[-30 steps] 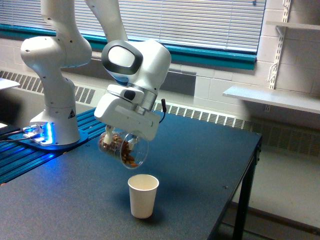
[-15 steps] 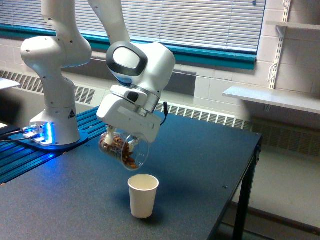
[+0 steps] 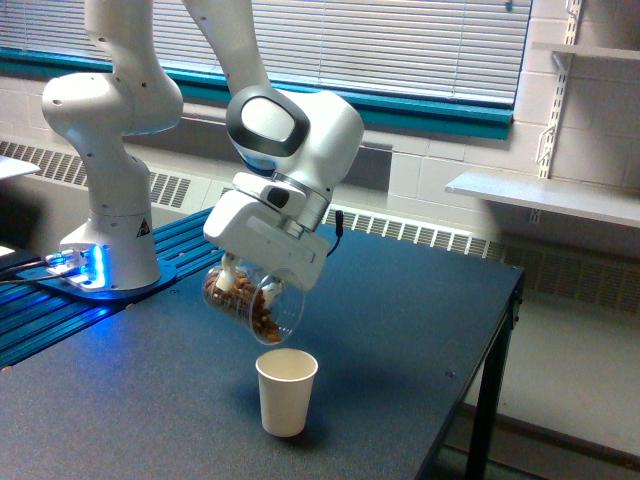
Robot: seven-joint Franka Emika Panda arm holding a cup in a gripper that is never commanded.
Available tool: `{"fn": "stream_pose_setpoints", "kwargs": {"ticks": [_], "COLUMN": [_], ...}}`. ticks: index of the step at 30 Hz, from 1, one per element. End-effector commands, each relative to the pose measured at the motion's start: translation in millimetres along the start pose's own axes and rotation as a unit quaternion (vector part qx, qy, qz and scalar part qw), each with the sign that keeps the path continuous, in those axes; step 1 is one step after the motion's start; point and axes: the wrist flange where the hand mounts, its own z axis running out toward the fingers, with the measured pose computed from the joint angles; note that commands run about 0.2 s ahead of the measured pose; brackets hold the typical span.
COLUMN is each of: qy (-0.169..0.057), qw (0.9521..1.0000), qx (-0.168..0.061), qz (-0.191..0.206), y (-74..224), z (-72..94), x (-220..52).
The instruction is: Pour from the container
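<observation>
Fingers (image 3: 232, 272) are seen clamped on the clear plastic container (image 3: 252, 303), tilted above the paper cup (image 3: 286, 391), mouth toward it. Brown pieces (image 3: 262, 320) are gathered at the lip. Risk: mouth wider than cup; spillage onto the dark table (image 3: 380, 330) is judged likely.

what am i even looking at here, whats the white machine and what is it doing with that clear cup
The white machine is a robot arm, bolted to a blue-lit base at the exterior view's left. There is one picture of this moment, taken by a camera standing off the arm and looking across a dark table.

At the arm's end is a gripper, a two-fingered clamp. It is shut on the container, a clear plastic cup tipped over with its mouth pointing down and toward the exterior view's right. Inside are small brown pieces; I cannot tell what they are.

Just below the mouth, a small paper cup stands upright on the table. Nothing is visibly falling into it yet.
</observation>
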Motion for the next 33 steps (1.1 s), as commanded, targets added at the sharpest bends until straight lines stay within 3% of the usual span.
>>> {"fn": "stream_pose_setpoints", "kwargs": {"ticks": [1, 22, 33], "qy": [0.010, 0.022, 0.024], "qw": [0.9998, 0.9988, 0.9981], "qx": [-0.011, -0.037, -0.048], "qz": [-0.014, -0.023, -0.028], "y": [-7.5, -11.2, -9.5], "z": [-7.9, -16.0, -12.3], "x": [1.5, 9.2, 2.2]}}
